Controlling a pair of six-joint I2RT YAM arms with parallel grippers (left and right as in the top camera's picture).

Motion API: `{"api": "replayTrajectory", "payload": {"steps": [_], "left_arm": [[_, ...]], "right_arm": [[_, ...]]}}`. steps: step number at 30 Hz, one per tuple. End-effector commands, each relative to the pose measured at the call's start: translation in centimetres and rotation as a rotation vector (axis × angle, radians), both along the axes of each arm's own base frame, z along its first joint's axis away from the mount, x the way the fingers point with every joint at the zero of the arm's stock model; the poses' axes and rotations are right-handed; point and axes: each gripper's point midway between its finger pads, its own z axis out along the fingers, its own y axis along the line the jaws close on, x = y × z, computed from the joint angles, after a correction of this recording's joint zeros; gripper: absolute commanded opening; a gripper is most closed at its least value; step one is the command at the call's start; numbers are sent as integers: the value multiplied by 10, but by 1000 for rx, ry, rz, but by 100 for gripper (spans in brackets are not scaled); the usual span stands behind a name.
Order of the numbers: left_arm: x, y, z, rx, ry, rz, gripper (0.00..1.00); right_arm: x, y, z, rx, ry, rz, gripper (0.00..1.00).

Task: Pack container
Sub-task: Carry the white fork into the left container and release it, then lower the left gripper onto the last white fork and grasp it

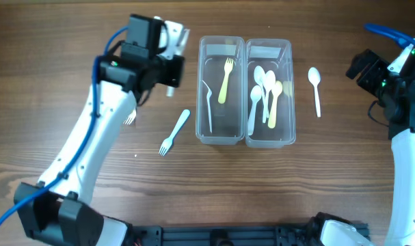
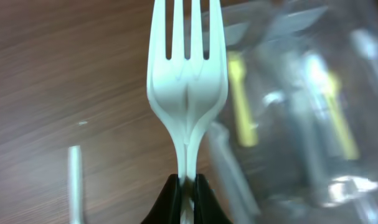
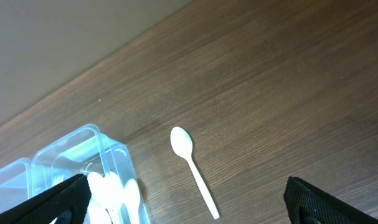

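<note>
In the left wrist view the fork (image 2: 187,81) loses its tine tips past the 12 o'clock edge, and its handle is buried in the left pincer (image 2: 187,182) at 6 o'clock. The containers (image 2: 301,112) toward 3 o'clock are blurred, their contents only yellow and pale smears. A pale stick (image 2: 75,183) at 7 o'clock, perhaps a utensil handle, is cut off. Overhead, a white utensil (image 1: 130,118) toward 9 o'clock is half hidden under the left arm (image 1: 91,130).
</note>
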Motion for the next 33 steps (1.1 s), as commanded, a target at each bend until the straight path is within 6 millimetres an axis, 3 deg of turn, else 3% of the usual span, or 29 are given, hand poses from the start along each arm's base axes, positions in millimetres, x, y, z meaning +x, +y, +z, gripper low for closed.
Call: {"api": "replayTrajectory", "payload": {"steps": [1,5,11,13,14,16,18,19,20,22,25,26,28,29,32,33], "left_arm": [[-17,-52,-27,-104,132,28,4],[-22,-89,-66,-102,212,68,4],[-25,-111,-110,-79,288,92,13],[-24,-112,-109,-81,285,90,18],[-21,-113,-98,-98,263,89,20],[-15,-112,-72,-135,217,90,32],[-13,-105,-41,-163,166,88,57],[-13,-101,-29,-167,140,78,86],[-13,-94,-17,-164,108,66,97],[-15,-74,4,-125,48,32,100],[-11,-1,3,75,29,174,93],[-11,26,-2,151,42,243,91],[-16,89,-23,329,112,371,97],[-19,108,-35,371,163,363,98],[-22,141,-76,365,312,314,96],[-24,144,-96,306,387,233,90]], "right_arm": [[0,-3,-1,3,2,-20,100],[0,-3,-1,3,2,-20,100],[0,-3,-1,3,2,-20,100],[0,-3,-1,4,2,-20,100],[0,-3,-1,4,2,-20,100],[0,-3,-1,4,2,-20,100],[0,-3,-1,4,2,-20,100],[0,-3,-1,4,2,-20,100],[0,-3,-1,4,2,-20,100],[0,-3,-1,4,2,-20,100],[0,-3,-1,4,2,-21,100],[0,-3,-1,4,2,-20,100],[0,-3,-1,4,2,-21,100],[0,-3,-1,4,2,-20,100],[0,-3,-1,4,2,-20,100],[0,-3,-1,4,2,-20,100]]}}
